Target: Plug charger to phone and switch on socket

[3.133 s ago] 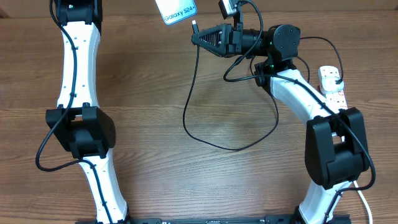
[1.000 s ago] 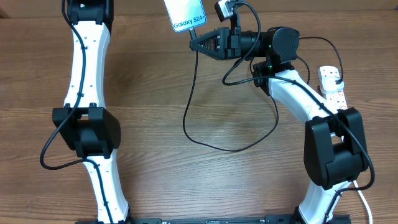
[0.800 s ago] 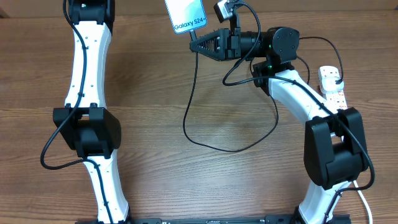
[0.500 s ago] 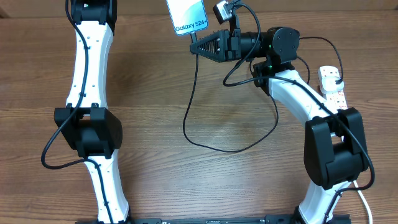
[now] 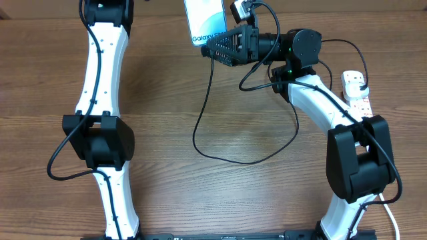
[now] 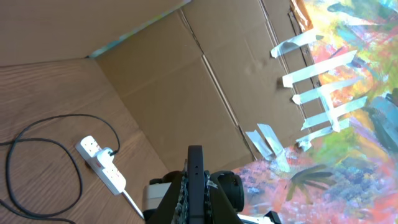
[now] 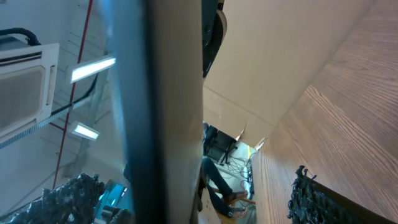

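Surface (image 5: 200,207): bare wood grain.
Charger (image 5: 243,161): thin black cable. Its slack lies in one wide loop mid-surface. One run climbs to the right pincer, the other heads right toward the socket.
Socket (image 5: 359,93): white strip on the right side, partly under the right arm. A white plug sits in its far end. Switch position too small to read.
Right pincer (image 5: 212,48): points left, spread wide. In the wrist view its fingers (image 7: 311,199) stand on either side of the phone, apart from it.
Connector tip: hidden under the right pincer at the phone's near end. Seated or not, cannot tell.
Phone (image 5: 203,20): at the far edge of the overhead view, lit screen toward that camera, far end cut by the frame.
Left pincer (image 6: 194,186): pressed together on the phone, which shows edge-on as a thin dark slab between the fingers.
Backdrop (image 6: 186,81): cardboard wall.
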`<state>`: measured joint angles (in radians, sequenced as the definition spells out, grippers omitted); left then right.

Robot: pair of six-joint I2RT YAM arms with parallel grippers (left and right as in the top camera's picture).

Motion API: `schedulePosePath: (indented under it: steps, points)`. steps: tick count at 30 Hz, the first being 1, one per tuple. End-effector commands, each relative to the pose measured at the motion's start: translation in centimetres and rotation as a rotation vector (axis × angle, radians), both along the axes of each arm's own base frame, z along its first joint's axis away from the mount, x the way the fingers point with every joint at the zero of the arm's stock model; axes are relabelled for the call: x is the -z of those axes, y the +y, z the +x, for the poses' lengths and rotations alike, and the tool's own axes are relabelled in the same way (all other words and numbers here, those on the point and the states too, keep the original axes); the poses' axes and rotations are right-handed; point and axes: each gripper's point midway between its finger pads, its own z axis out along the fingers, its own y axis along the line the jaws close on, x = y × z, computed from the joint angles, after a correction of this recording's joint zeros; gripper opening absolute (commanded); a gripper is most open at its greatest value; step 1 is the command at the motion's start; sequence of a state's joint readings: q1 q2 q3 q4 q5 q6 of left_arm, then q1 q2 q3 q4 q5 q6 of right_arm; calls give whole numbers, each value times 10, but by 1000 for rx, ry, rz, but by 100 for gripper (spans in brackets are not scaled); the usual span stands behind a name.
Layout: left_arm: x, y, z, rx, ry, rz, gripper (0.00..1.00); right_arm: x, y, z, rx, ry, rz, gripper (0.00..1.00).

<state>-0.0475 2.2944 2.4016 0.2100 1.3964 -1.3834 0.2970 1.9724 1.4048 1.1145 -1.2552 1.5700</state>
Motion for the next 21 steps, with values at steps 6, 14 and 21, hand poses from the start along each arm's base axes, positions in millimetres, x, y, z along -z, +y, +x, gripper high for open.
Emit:
schedulePosePath:
  steps: [6,14,21]
  points:
    - [-12,25,-9,4,-54,20,4,-1,-15,3,-3,-44,-23,100]
    - [-11,31,-9,5,-51,25,4,23,-57,12,-26,-99,-121,100]
    - [-11,27,-10,6,-106,30,4,57,-67,14,-86,26,-169,100]
